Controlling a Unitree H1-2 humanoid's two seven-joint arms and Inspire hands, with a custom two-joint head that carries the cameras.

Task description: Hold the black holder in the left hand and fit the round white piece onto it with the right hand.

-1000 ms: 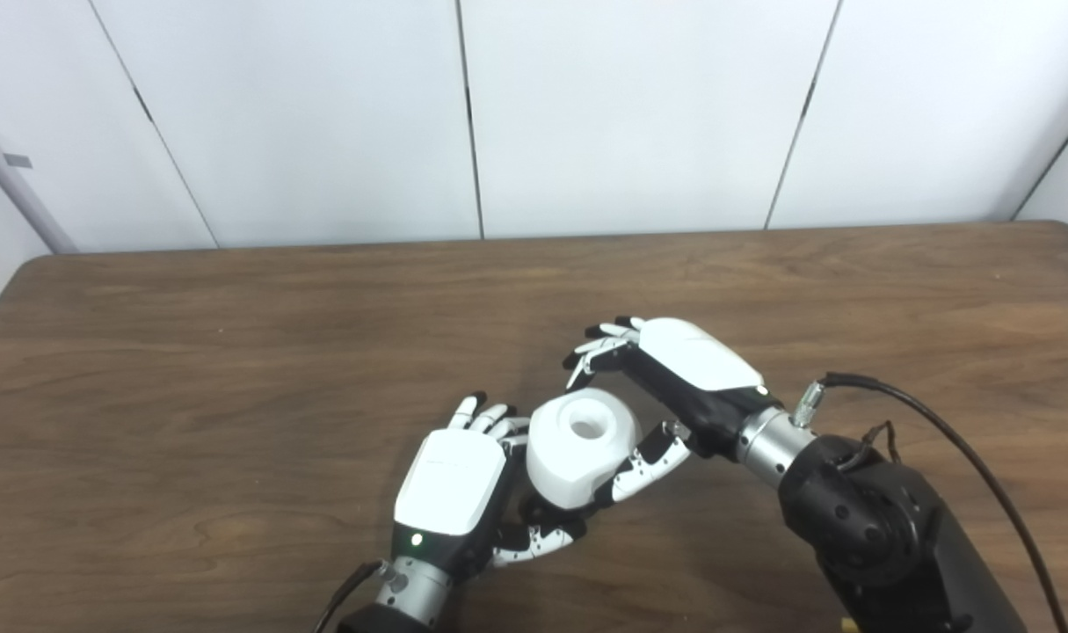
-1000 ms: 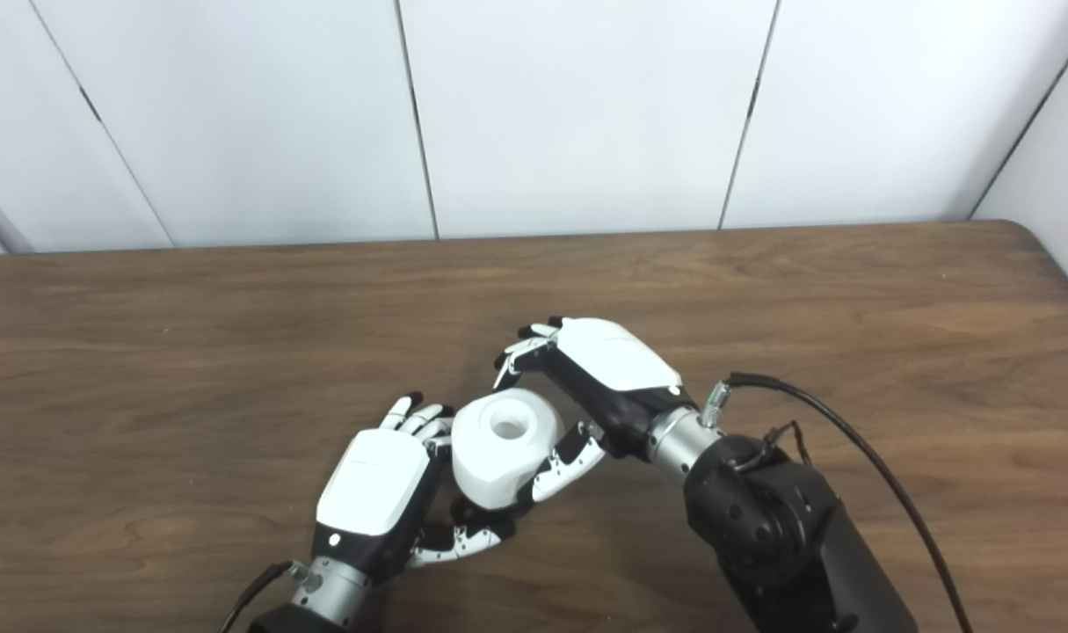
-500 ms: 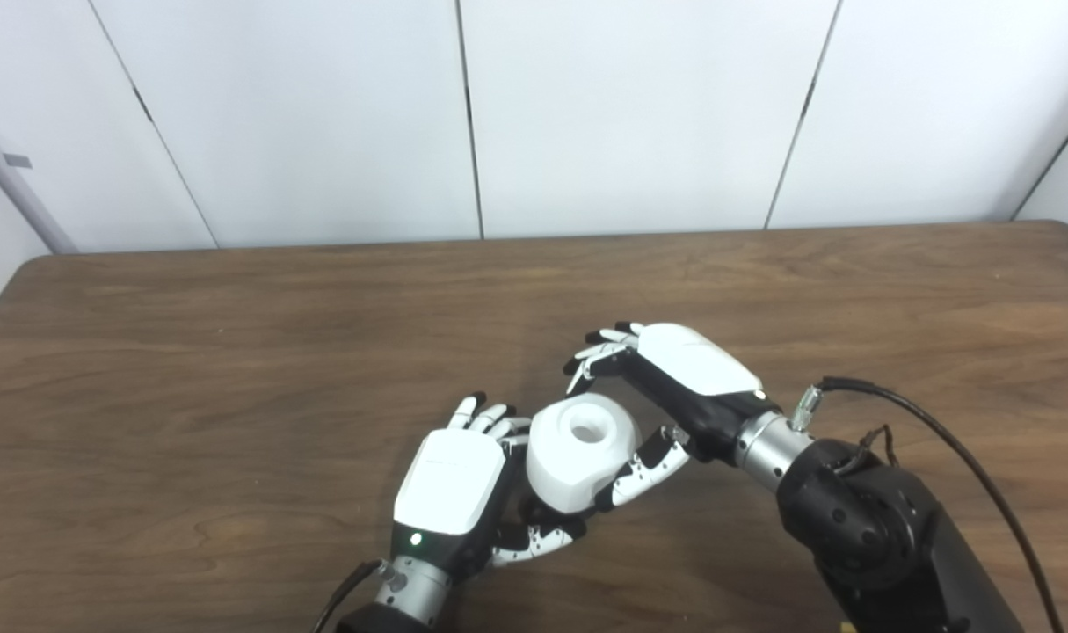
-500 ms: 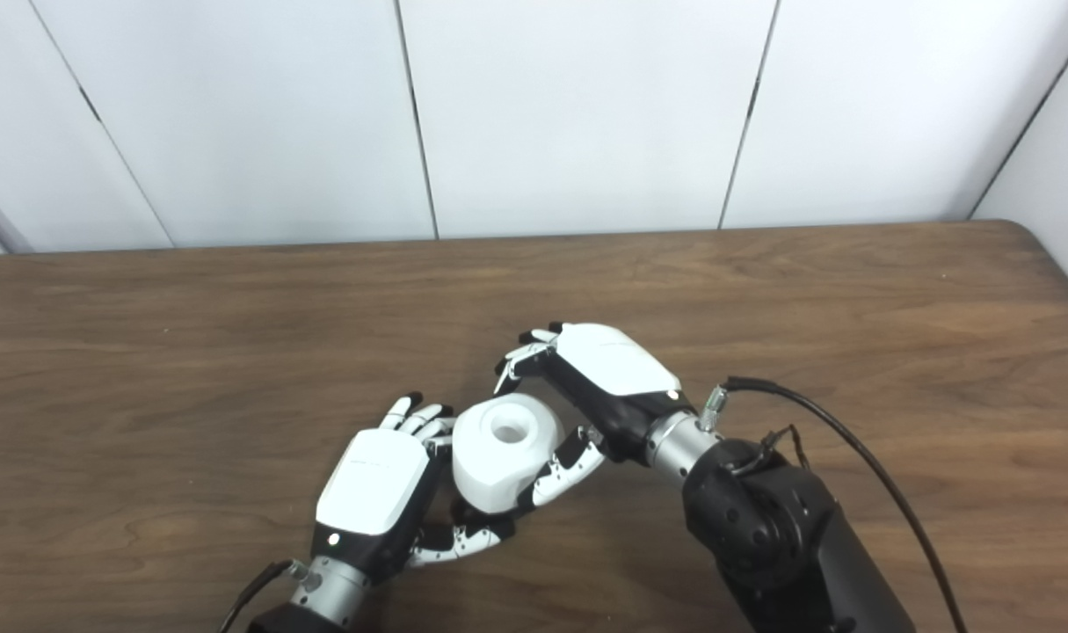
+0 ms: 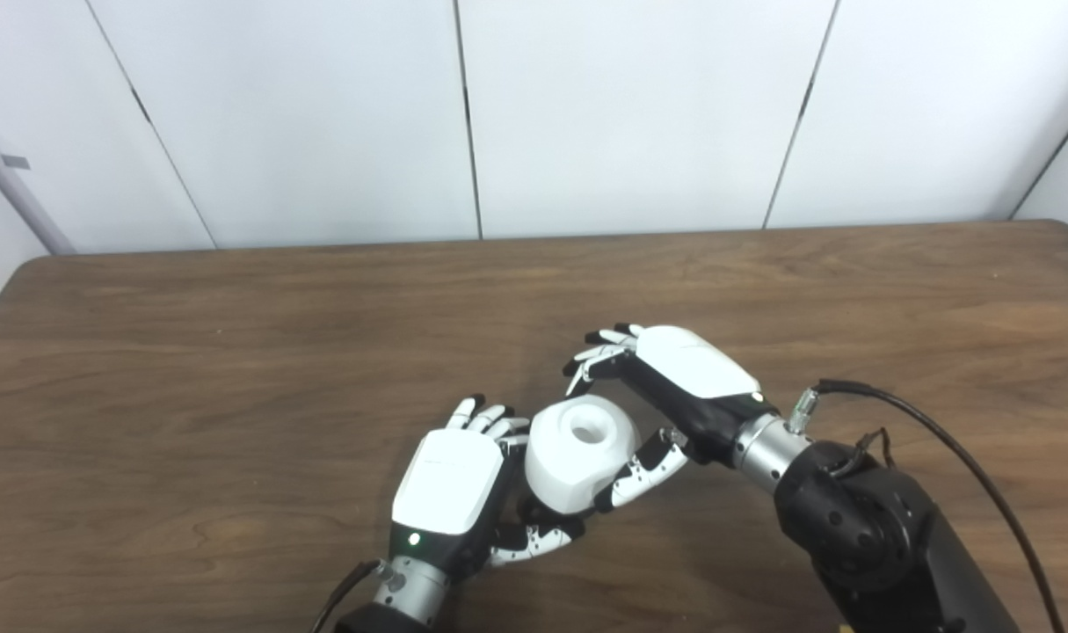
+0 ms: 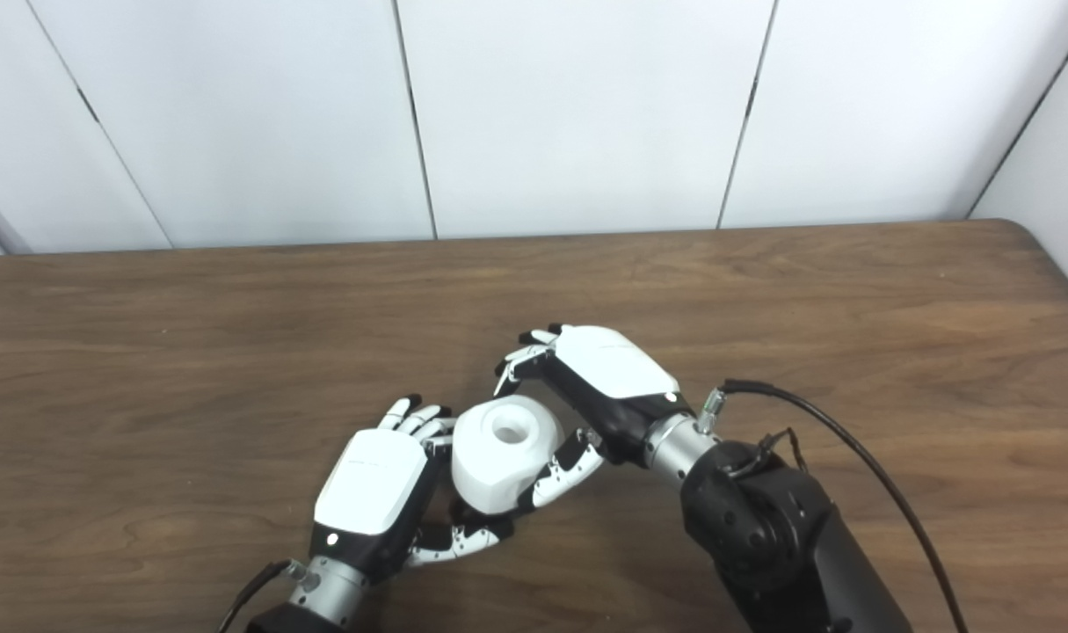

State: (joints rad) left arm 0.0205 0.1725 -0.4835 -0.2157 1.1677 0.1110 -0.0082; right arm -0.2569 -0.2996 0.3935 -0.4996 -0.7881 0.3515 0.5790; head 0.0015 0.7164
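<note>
Round white piece [image 5: 577, 450] sat between both hands, hole facing up.
Left hand [image 5: 450, 483] cupped its left side; right hand [image 5: 665, 396], fingers curled, held it from the right; black holder hidden.

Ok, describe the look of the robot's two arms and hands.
Both hands, left hand and right hand, have glossy white back shells, black palms, white fingers with black tips and silver wrist cuffs. The left shows a small green light; the right forearm is bulky black with a looping black cable.
</note>
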